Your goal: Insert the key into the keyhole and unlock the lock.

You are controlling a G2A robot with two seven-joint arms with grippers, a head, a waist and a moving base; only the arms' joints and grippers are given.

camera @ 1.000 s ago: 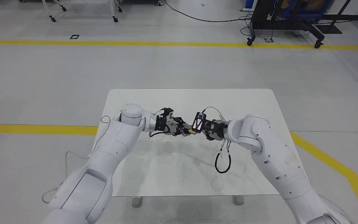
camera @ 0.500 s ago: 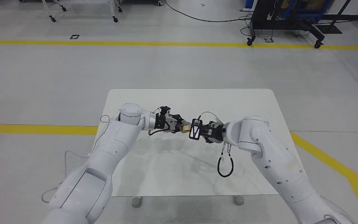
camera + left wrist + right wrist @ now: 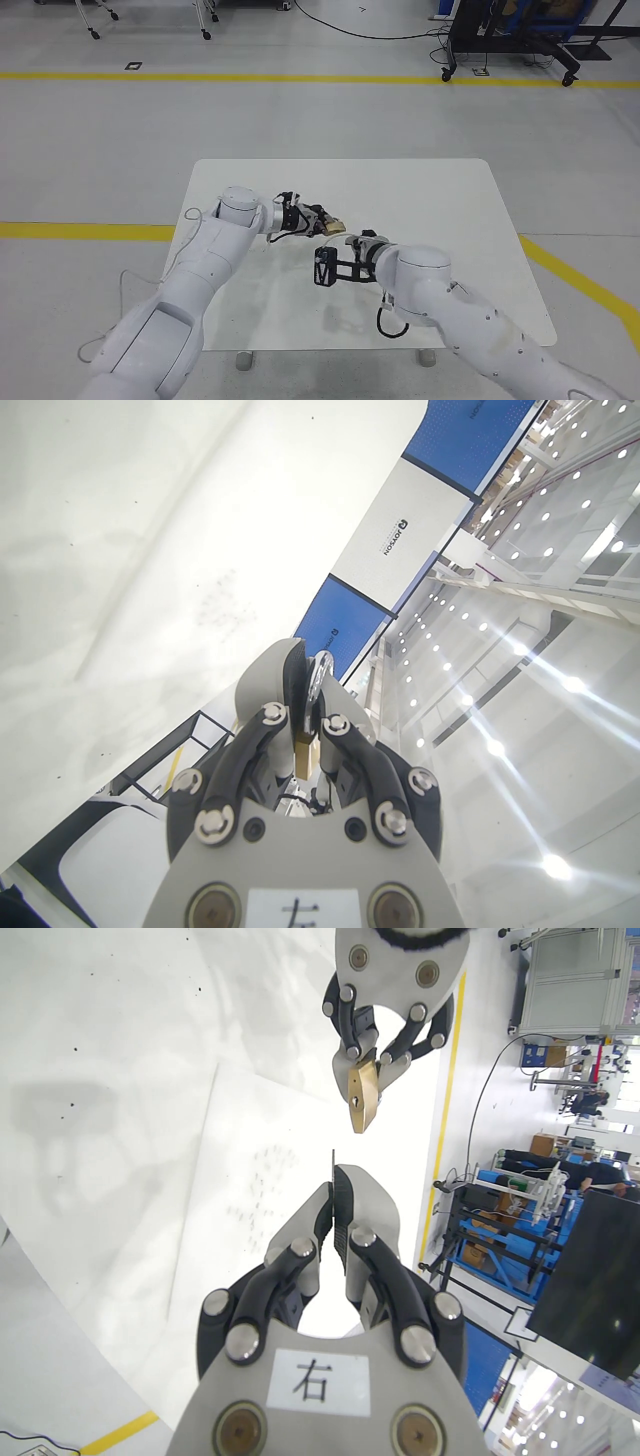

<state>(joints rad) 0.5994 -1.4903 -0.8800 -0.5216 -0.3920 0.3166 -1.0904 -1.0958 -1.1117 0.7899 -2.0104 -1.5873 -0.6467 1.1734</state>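
Above the middle of the white counter (image 3: 440,190), the left claw (image 3: 314,219) is clamped on a small brass lock (image 3: 333,226), which juts out past its fingertips. In the right wrist view, the end of the lock with the keyhole (image 3: 355,1102) is turned toward the right claw. The body hangs tilted, with one lower corner pointing that way. The right claw (image 3: 322,268) sits a little nearer the robot, held off the counter. Its fingers are pressed together on the key (image 3: 332,1167), and a thin sliver of blade stands out beyond the pads, seen edge-on. The key's tip is close to the lock's lower corner but apart from it. It sits off to one side of the keyhole, not in it.
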